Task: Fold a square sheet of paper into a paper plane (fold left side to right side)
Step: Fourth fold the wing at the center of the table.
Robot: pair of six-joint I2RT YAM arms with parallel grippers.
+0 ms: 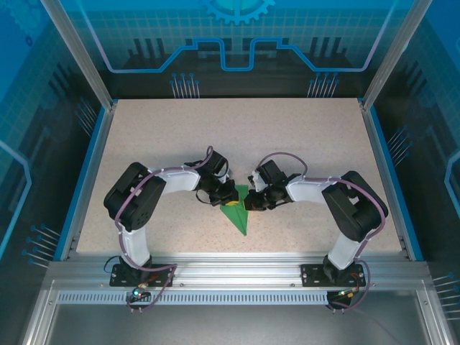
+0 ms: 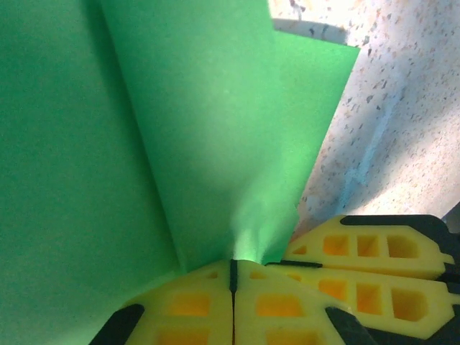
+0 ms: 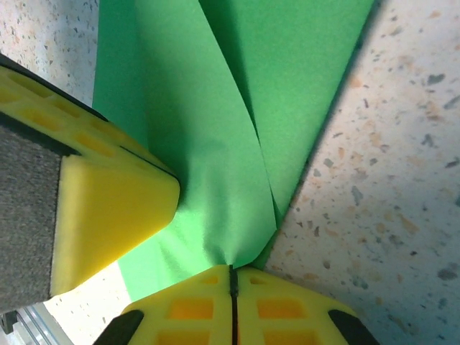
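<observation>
Your two arms reach in from their bases at the near edge of the surface (image 1: 302, 136). Elbows are thrown wide and forearms angle toward each other, so the left pincer (image 1: 224, 198) and the right pincer (image 1: 253, 202) meet low over the middle. Between them lies the paper plane (image 1: 236, 214), a bright green wedge. Its broad end sits under the pincers and its tip points toward the near edge, slightly to the right.

From above you see part of the plane's outline and both arm poses, but the wrists hide how the jaws stand.

The left wrist camera shows that. Your left pincer's yellow fingers (image 2: 190, 305) are pressed together on the paper, with a layer caught in the seam between them. From that pinch a flap rises and creases fan away across the green. The right pincer's fingers (image 2: 366, 266) sit just beside it at lower right, over the speckled surface.

The right wrist camera shows the same meeting from the other side. Your right pincer's fingers (image 3: 190, 309) are pressed together on a corner of the paper, which lifts in folded layers above them. The left pincer's finger (image 3: 108, 208), yellow with a grey pad, touches the green sheet at the left. A straight edge of the paper runs diagonally, with bare surface beyond it on the right.
</observation>
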